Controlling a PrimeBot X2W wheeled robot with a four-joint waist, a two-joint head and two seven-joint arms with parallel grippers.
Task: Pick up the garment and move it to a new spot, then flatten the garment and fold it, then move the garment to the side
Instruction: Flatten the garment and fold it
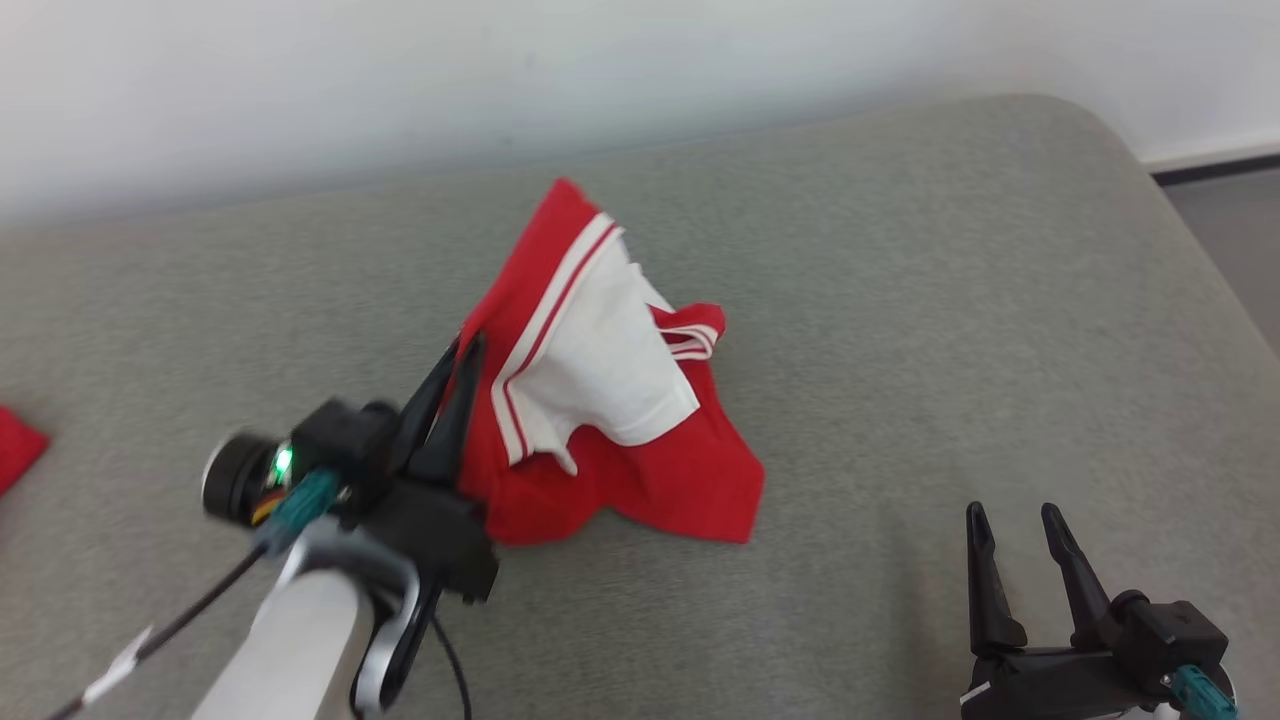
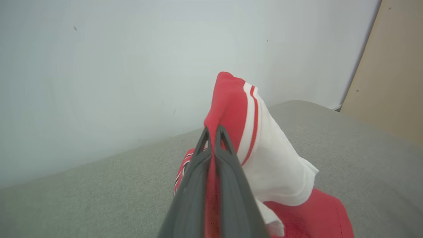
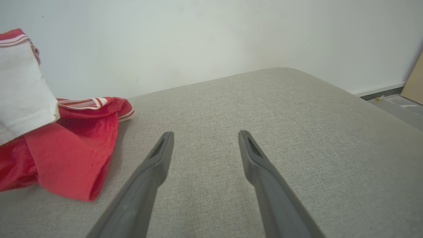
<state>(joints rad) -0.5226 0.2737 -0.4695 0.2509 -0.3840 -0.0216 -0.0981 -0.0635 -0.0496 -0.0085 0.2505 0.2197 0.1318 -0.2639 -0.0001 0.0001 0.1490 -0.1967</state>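
Note:
The garment [image 1: 600,400] is red with a white panel and red-and-white striped trim, bunched into a peak on the grey cushion. My left gripper [image 1: 462,352] is shut on its left edge; in the left wrist view red cloth is pinched between the closed fingers [image 2: 231,172] and the garment [image 2: 261,155] rises above them. At the lower right of the head view my right gripper [image 1: 1015,515] stands open over bare cushion, apart from the cloth. The right wrist view shows that gripper [image 3: 204,135] with nothing between its fingers and the garment [image 3: 69,148] off to its left.
The grey cushioned surface [image 1: 950,330] runs to a pale wall at the back, with its rounded corner at the right and floor [image 1: 1235,230] beyond. Another red piece of cloth [image 1: 15,445] lies at the left edge. A tan board [image 2: 393,76] leans beside the wall.

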